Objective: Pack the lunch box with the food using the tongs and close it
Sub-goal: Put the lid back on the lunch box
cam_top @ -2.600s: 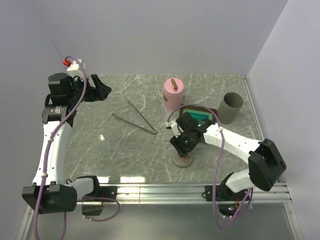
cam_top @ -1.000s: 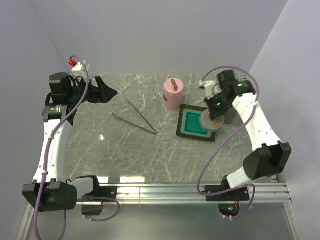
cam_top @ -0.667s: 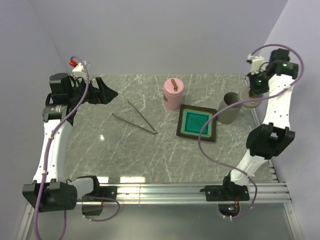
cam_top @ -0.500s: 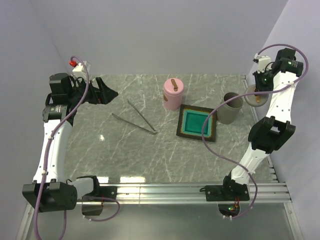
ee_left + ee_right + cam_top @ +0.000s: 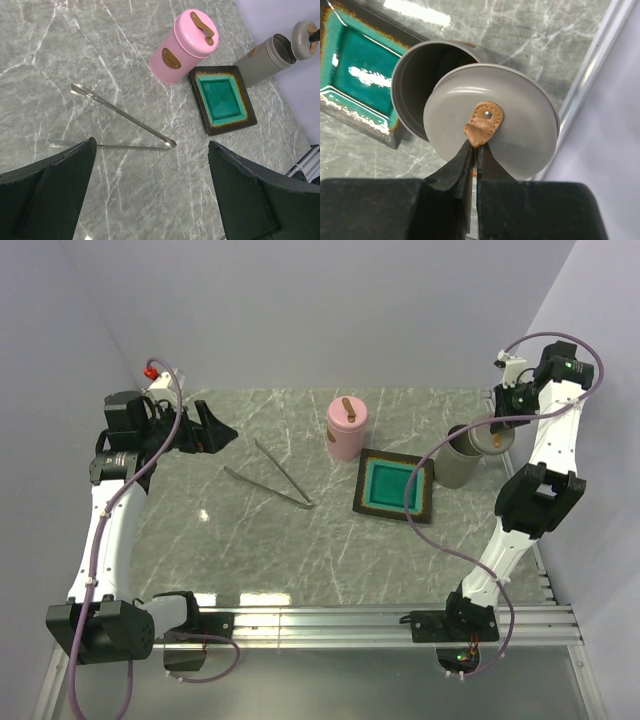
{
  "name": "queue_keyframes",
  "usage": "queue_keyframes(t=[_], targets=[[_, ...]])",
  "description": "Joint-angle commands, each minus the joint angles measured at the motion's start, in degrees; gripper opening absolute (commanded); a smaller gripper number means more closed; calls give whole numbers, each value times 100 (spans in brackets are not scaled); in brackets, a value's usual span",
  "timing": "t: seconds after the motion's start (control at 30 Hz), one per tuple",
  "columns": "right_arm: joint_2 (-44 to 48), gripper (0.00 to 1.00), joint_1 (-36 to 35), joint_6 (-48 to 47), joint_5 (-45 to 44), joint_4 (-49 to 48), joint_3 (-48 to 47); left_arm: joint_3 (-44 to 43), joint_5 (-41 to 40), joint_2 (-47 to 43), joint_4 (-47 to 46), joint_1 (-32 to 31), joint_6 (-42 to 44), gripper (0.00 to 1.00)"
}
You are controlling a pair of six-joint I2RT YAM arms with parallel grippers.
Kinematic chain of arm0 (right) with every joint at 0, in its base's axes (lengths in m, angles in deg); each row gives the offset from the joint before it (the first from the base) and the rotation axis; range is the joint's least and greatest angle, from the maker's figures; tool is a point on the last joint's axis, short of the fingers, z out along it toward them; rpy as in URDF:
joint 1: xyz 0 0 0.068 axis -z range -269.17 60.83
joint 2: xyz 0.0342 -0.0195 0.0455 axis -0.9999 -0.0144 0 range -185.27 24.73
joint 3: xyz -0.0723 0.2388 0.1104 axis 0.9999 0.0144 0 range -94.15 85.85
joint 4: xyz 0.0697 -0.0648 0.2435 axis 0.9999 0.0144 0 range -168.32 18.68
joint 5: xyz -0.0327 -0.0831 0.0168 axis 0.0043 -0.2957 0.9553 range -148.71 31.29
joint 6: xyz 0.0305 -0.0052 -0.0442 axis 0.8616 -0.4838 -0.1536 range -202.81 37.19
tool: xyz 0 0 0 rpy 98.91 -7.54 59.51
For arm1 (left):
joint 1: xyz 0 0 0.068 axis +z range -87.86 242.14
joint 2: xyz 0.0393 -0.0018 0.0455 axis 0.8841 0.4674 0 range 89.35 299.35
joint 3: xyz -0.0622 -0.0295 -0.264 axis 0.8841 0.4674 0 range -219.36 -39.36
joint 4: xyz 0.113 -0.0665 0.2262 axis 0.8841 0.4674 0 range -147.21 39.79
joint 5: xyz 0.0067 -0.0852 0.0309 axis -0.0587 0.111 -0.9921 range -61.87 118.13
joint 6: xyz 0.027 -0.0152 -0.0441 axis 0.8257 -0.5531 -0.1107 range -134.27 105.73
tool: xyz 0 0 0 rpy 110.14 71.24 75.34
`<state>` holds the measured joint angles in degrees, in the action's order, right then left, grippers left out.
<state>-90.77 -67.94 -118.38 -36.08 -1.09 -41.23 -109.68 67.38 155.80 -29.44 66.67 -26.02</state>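
The silver tongs [image 5: 270, 475] lie in a narrow V on the marble, left of centre, and show again under my left wrist [image 5: 120, 120]. My left gripper [image 5: 215, 430] hovers open high above them [image 5: 151, 150], holding nothing. The grey round lunch box [image 5: 458, 456] stands open at the back right. My right gripper [image 5: 476, 150] is shut on the tan tab [image 5: 482, 122] of its grey lid [image 5: 520, 125]. The lid hangs tilted over the box's right rim [image 5: 407, 80]. The inside of the box is dark, and the food is out of view.
A pink canister [image 5: 347, 427] with its lid on stands at the back centre. A black square tray with a teal inside [image 5: 393, 486] lies between it and the grey box. The side wall and the table's metal edge [image 5: 600, 65] run just right of the lid.
My right arm lifted the grey lid from the front of the table, swung it to the back right, and now holds it over the grey box. The left gripper opened slightly wider.
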Motion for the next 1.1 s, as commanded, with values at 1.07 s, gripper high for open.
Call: queue_keyframes(t=[1.07], targets=[[-868,0,-647,709,127,547,-536,212,127,-124,-272,12,-20,99]])
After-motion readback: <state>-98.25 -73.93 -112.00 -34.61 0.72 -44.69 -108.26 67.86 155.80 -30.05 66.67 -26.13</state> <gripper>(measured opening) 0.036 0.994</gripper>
